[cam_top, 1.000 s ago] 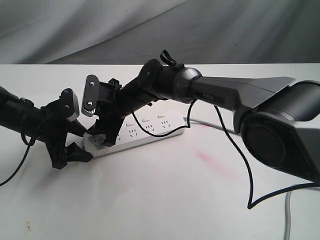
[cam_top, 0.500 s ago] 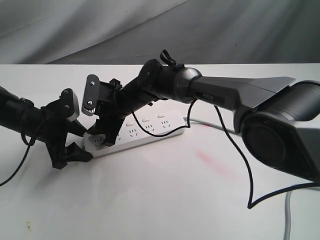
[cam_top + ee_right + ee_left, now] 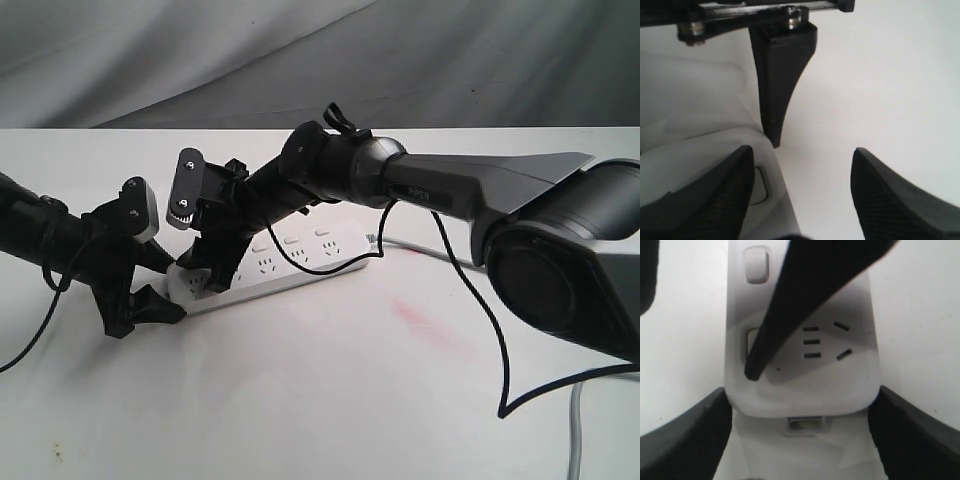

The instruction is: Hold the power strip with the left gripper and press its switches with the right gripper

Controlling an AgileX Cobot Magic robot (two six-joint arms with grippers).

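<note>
The white power strip lies slanted on the white table. My left gripper is shut on its left end. In the left wrist view the two black fingers flank the strip's rounded end. My right gripper, on the thick silver-grey arm, reaches across and points down at that same end. One of its fingertips rests at the end switch, with another switch beyond it. In the right wrist view the right gripper is open, one finger over the strip beside a switch.
The strip's grey cord leaves its right end. A black cable loops from the right arm over the table. A faint pink stain marks the table. A grey cloth hangs behind.
The right gripper has shifted slightly to the right over the strip's left end. The left gripper and the strip have not moved.
</note>
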